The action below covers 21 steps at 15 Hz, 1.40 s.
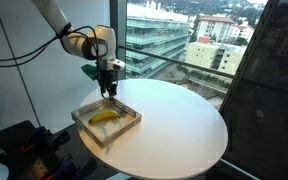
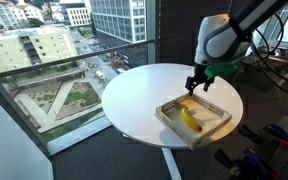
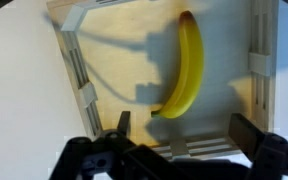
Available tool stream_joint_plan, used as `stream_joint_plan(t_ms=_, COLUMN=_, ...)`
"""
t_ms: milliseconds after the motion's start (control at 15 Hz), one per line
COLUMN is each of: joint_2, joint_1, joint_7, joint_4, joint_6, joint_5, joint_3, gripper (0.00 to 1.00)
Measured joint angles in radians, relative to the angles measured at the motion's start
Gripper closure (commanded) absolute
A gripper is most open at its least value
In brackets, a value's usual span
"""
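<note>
Round table point(image 1: 184, 120): banana point(image 3: 184, 65) in tray point(image 3: 74, 70), below the spread hand point(image 3: 181, 130).

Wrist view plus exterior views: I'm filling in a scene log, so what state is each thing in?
Round white table, upright and level.
Wooden tray, flat on the table near its edge, open-topped.
Banana, unpeeled, lying flat in the tray, untouched.
Pincer, open, empty, hovering above the tray.

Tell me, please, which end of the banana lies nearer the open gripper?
The green-tipped stem end of the banana, low in the wrist view ahead of the gripper; the other end has a dark tip and points away across the tray.
</note>
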Motion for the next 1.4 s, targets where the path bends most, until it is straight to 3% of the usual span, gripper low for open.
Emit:
stream_joint_plan(t_ms=867, joint_2=-0.005, joint_1=-0.007, joint_7=0.0, joint_4=0.01, joint_6=0.001, joint_5=0.0, joint_3=-0.001, gripper=0.0)
stream_joint_plan(t_ms=1400, joint_2=-0.075, joint_1=-0.015, joint_7=0.0, joint_4=0.009, joint_6=-0.033, joint_5=0.001, joint_3=-0.001, gripper=0.0)
